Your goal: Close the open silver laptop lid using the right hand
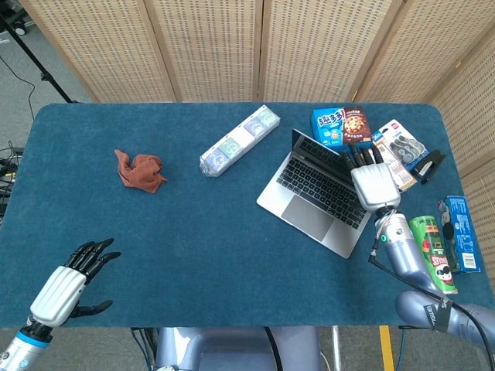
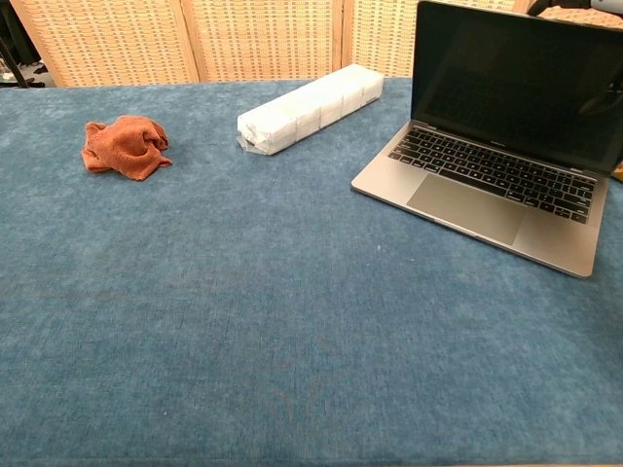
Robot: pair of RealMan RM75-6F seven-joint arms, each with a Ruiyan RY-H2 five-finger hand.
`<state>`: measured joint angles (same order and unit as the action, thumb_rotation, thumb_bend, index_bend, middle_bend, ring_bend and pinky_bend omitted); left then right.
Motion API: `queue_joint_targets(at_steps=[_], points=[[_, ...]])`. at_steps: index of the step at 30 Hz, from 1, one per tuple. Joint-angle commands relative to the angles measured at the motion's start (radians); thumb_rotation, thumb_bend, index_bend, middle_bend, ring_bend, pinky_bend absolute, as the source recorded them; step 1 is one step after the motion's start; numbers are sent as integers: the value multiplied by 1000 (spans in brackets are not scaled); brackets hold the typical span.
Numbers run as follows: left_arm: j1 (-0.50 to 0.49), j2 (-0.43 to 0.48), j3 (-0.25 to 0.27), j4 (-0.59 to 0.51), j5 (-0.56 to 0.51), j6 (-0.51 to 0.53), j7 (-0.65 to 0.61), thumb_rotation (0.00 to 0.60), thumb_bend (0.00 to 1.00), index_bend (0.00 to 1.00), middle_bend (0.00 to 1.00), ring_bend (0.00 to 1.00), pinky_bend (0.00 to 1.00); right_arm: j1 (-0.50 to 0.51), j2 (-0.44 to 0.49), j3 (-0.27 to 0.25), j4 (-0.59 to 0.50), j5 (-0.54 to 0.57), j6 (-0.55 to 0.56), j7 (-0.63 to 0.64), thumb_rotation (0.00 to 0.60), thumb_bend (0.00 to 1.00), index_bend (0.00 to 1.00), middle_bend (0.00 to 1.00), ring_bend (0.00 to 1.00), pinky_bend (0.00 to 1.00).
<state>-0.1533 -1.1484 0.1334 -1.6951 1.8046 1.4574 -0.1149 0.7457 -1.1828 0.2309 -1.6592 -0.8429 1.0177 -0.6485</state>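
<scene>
**Right hand at the laptop lid, lid open**

The right hand [image 1: 374, 184] sits over the right rear part of the silver laptop [image 1: 317, 195], palm side down, white back plate facing the head camera. Its dark fingers [image 1: 360, 155] extend forward over the top edge of the lid and lie side by side, slightly spread. The hand grips nothing; whether the fingertips touch the lid cannot be told from the head view. The forearm runs from the hand back toward the near right table edge. In the chest view only a small dark part of the hand [image 2: 574, 6] shows above the lid's top right corner.

The left hand [image 1: 66, 284] hovers far from the laptop, at the near left corner of the blue table [image 1: 193, 232], fingers apart and holding nothing.

The laptop lies on the right half of the table, turned at an angle. The lid stands upright and open; the screen is dark, and the keyboard and trackpad are exposed. The base rests flat on the cloth.

Left of the laptop lies a long white packet [image 1: 239, 141], near but apart. Further left is a crumpled orange cloth [image 1: 140, 170]. Just behind and right of the laptop sit several snack boxes [image 1: 340, 125]
</scene>
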Motion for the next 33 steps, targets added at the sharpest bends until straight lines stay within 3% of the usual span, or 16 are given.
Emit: queue_joint_targets(at_steps=[1,16,33], points=[[-1,1,2,-1,2,-2,0,600,128,182,87,104,99,6,22,-8,-33,29,-1,-22,600,134,14,13,11,0],[-7,3,8,-1,4,-6,-13,600,127,181,87,105,100,14,65,-57,-155,77,35,-74,600,134,38,41,41,0],[-19,10,19,5,13,-14,-54,600,128,181,87,109,100,-21,46,-141,-285,79,113,-103,600,134,25,21,36,0]])
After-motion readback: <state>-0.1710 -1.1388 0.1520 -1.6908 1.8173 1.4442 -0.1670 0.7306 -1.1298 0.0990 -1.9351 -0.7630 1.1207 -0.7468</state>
